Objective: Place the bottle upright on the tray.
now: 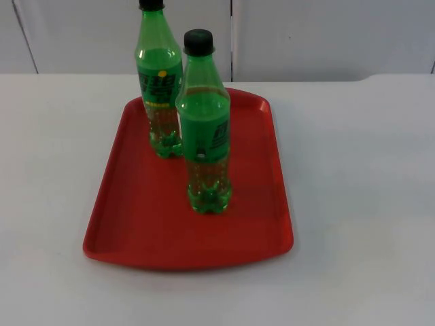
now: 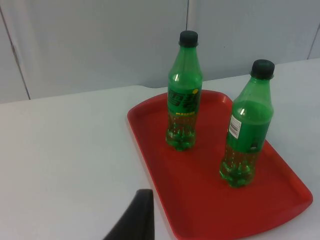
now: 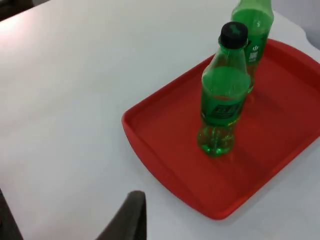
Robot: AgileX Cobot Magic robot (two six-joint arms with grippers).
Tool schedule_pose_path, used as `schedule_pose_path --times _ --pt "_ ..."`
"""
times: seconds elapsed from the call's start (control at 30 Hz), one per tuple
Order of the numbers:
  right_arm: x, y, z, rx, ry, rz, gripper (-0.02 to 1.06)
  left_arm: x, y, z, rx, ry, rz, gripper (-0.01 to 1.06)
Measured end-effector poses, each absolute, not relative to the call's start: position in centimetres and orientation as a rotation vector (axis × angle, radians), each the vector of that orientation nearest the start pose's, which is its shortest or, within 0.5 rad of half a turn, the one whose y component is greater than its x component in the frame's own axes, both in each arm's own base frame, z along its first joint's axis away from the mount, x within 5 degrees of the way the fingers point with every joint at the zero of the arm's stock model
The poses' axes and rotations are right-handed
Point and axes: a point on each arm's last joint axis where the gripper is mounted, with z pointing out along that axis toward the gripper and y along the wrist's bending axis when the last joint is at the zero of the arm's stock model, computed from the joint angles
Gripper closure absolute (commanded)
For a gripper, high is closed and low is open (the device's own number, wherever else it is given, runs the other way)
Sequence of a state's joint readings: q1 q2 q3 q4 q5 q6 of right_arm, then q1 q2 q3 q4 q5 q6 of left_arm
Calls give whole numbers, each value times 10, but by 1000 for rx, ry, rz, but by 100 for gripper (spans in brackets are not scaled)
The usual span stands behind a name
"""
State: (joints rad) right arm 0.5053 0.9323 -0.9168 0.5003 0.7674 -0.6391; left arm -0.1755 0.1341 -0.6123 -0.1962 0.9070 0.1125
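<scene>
A red tray (image 1: 129, 224) lies in the middle of the white table. Two green bottles with black caps stand upright on it. One bottle (image 1: 160, 88) is near the tray's far left part, and the other bottle (image 1: 205, 136) is nearer the middle. In the left wrist view both bottles (image 2: 184, 95) (image 2: 247, 125) stand on the tray (image 2: 150, 135), and my left gripper (image 2: 135, 220) hangs back over bare table, short of the tray. My right gripper (image 3: 127, 217) is likewise away from the tray (image 3: 160, 145), with both bottles (image 3: 223, 95) (image 3: 252, 20) beyond it.
A grey partition wall (image 1: 326, 34) closes the table at the back. Bare white table top (image 1: 360, 170) lies on both sides of the tray and in front of it.
</scene>
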Motion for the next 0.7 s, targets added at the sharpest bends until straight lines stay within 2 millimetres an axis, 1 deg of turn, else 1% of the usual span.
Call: schedule_pose_path --times 0.07,0.1,0.13,0.2,0.23,0.3,0.43,0.47,0.53,0.63,0.67,0.7 --pt "128 106 360 -992 1939 506 -1 8 -16 323 263 1890 -272 5" --pt "128 106 360 -992 1939 506 -1 8 -16 323 263 1890 -272 5" --pt "123 102 358 -986 1930 507 -1 8 -16 323 263 1890 -272 5" --pt "105 93 353 -965 1908 514 -1 8 -16 323 263 1890 -272 5" --pt "100 89 352 -961 1896 512 -1 8 -16 323 263 1890 -272 5" --pt "96 88 350 -957 1891 513 -1 8 -16 323 263 1890 -272 5" --pt "72 73 341 -902 1861 528 -1 8 -16 323 263 1890 -272 5" --pt "72 73 341 -902 1861 528 -1 8 -16 323 263 1890 -272 5" --pt "60 64 334 -863 1862 516 -1 8 -16 323 263 1890 -272 5" --pt "44 51 330 -816 1874 488 -1 8 -16 323 263 1890 -272 5" --pt "44 51 330 -816 1874 488 -1 8 -16 323 263 1890 -272 5" --pt "39 48 329 -800 1883 483 -1 8 -16 323 263 1890 -272 5"
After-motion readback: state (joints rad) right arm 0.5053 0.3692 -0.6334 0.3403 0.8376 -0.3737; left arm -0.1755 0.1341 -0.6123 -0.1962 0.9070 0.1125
